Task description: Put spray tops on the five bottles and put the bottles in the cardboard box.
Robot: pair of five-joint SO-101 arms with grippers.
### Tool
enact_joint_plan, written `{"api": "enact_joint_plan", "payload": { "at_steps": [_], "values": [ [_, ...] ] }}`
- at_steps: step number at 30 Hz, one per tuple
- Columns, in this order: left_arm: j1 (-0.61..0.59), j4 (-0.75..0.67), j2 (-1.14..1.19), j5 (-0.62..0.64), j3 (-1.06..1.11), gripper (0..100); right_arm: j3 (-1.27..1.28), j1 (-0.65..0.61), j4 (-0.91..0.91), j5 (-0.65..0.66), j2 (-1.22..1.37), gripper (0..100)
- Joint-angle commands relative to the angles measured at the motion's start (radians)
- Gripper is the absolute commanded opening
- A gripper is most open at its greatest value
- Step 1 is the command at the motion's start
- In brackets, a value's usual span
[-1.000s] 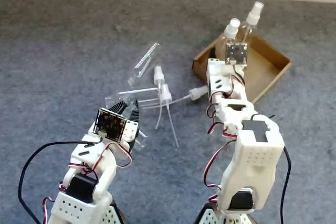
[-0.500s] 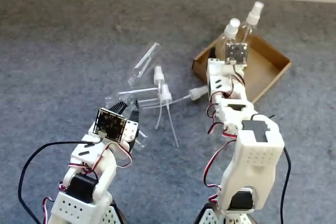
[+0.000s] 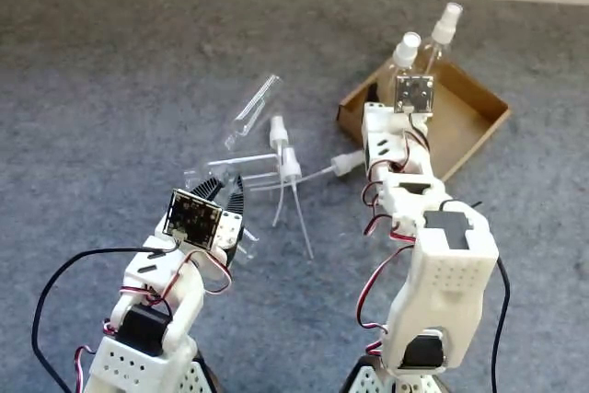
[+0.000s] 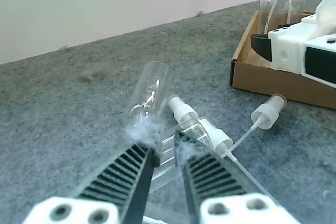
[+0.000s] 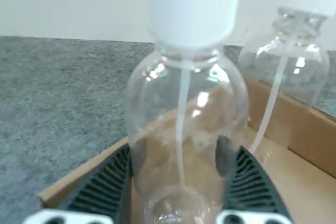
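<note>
Clear plastic bottle (image 5: 184,129) with its white spray top stays clenched in my right gripper (image 5: 181,174) at the brown cardboard box (image 3: 479,126). Nothing has moved this past second, so I judge it not yet released.

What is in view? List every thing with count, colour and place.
carpet: one, grey, covers the table.
cardboard box: one, brown, far right.
held bottle: one, clear with white spray top, upright inside the box's rim.
second bottle: one, clear with white top, upright in the box behind it.
lying bottles: at least two, clear, on the carpet left of the box.
loose spray tops: three, white, with tubes, between the arms.
left gripper: one, black jaws, low by the lying bottles.
right gripper: one, black jaws, shut on the held bottle.
</note>
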Motion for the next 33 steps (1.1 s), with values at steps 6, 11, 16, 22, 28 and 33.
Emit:
{"api": "enact_joint_plan", "payload": {
  "at_steps": [6, 11, 16, 22, 28, 33],
  "values": [
    [-0.012, 0.005, -0.004, 0.009, 0.019, 1, -0.061, -0.015, -0.030, 0.003, -0.010, 12.7],
    [-0.012, 0.005, -0.004, 0.009, 0.019, 1, -0.087, -0.015, -0.030, 0.009, 0.033, 12.7],
    [-0.012, 0.005, -0.004, 0.009, 0.019, 1, -0.185, -0.012, -0.030, 0.009, 0.117, 12.7],
    [-0.012, 0.003, -0.004, 0.009, 0.019, 1, -0.200, -0.015, -0.030, 0.009, 0.116, 12.7],
    [-0.012, 0.003, -0.004, 0.009, 0.019, 1, -0.200, -0.015, -0.030, 0.009, 0.116, 13.0],
    [-0.012, 0.003, -0.004, 0.009, 0.019, 1, -0.200, -0.015, -0.030, 0.011, 0.116, 16.6]
  ]
}}
